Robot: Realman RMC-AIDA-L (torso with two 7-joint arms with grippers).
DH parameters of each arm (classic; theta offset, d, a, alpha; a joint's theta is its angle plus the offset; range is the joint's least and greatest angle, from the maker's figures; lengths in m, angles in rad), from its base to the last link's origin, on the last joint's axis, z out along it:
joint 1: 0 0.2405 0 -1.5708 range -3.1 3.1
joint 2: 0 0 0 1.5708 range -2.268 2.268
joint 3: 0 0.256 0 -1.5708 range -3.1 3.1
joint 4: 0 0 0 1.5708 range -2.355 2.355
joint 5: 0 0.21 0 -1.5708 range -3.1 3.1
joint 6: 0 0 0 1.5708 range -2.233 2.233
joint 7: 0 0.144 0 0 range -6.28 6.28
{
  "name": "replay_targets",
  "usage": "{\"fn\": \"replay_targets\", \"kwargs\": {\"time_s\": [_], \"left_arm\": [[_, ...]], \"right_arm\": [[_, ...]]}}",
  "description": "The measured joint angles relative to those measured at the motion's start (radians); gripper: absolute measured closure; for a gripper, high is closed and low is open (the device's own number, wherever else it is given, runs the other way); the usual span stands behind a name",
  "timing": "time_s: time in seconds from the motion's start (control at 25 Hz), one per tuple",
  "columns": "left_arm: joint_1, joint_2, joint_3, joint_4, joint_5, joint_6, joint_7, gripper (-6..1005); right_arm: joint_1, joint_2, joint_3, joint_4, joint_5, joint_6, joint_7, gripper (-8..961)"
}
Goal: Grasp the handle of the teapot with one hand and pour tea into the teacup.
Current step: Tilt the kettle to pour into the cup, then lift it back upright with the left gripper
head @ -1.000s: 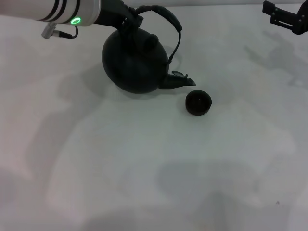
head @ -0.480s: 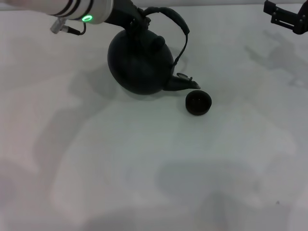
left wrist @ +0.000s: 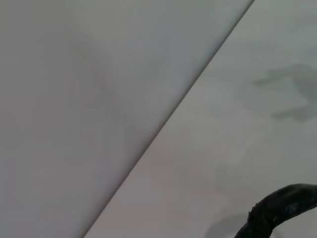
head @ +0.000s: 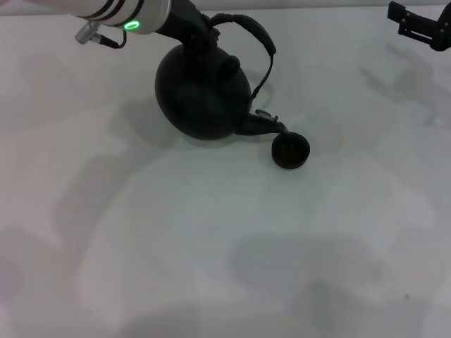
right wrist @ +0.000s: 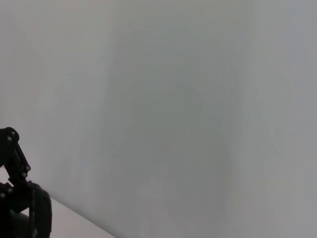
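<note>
Left hand (head: 199,29) grips the handle (head: 246,27); teapot (head: 203,91) tilted, spout over teacup (head: 290,151); right hand's (head: 416,21) state unclear

The left arm (head: 106,8) is white with black bands, a glowing green ring and a grey cable plug; the right claw (head: 421,23) is black.

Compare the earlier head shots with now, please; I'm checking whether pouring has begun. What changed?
The left gripper, holding the handle, carried the teapot toward the teacup and tipped it, so the spout now sits at the cup's rim. No tea stream is visible. The teacup stayed put, and the right gripper stayed parked at the far right.
</note>
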Motion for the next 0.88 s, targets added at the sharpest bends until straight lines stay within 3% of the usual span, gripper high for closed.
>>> {"fn": "replay_targets", "kwargs": {"time_s": [0.88], "left_arm": [[-0.09, -0.002, 0.031, -0.007, 0.062, 0.064, -0.007, 847]], "right_arm": [[0.007, 0.0, 0.0, -0.011, 0.001, -0.023, -0.013, 112]]}}
